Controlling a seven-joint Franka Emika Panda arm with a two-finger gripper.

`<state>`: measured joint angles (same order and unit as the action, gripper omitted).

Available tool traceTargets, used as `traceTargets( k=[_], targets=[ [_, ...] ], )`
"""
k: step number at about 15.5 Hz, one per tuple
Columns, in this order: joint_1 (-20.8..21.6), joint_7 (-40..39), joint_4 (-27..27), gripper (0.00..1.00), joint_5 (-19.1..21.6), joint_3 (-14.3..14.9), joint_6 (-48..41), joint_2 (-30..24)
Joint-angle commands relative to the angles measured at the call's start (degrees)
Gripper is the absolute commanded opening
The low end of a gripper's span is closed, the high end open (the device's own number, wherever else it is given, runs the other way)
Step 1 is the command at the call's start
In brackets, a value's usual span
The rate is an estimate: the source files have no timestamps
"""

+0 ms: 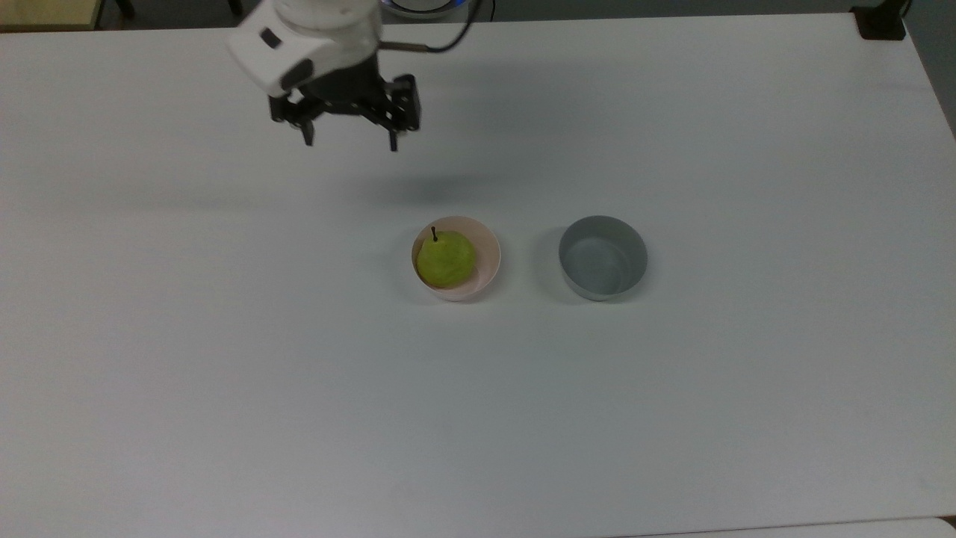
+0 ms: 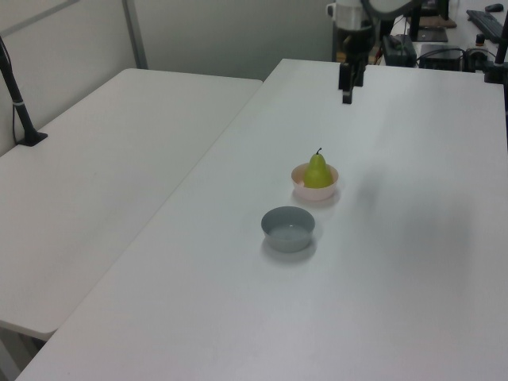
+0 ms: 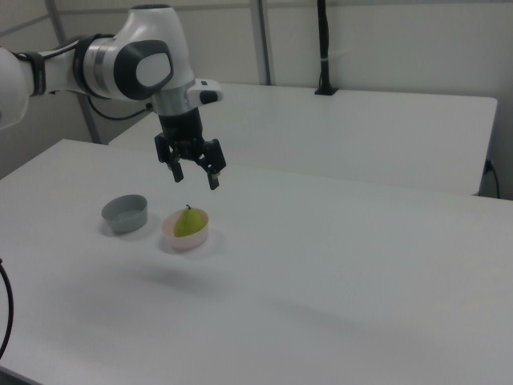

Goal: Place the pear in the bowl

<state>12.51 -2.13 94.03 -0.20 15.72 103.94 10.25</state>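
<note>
Sitting upright in the bowl (image 1: 489, 261), the pear (image 1: 445, 259) lies below wide-spread, empty fingers (image 1: 393, 142).

The yellow-green pear (image 1: 445, 258) is seated upright, stem up, inside the pale pink bowl (image 1: 487, 269) at the top view's centre.

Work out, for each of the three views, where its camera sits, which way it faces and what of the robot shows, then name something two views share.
Top view: overhead, looking down on the white table; the open gripper shows near the top edge.
Left view: raised beside the table, looking along it past the grey bowl to the pear; the gripper hangs beyond.
Right view: raised at the opposite side; arm and gripper above the pink bowl.
Shared by left and right views: the pear upright in the pink bowl.
</note>
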Motion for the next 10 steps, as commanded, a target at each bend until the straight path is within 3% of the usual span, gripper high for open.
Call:
traceTargets(
  k=[1,4,10],
  targets=[
    [-6.1,-2.5,4.1,1.00,-0.1,-3.9,-2.9,-6.6],
    [-9.2,-2.4,4.5,1.00,-0.9,-5.8,-4.4,-8.2],
    [-8.9,-1.8,4.0,1.00,-0.9,-5.1,-4.7,-7.8]
  ],
)
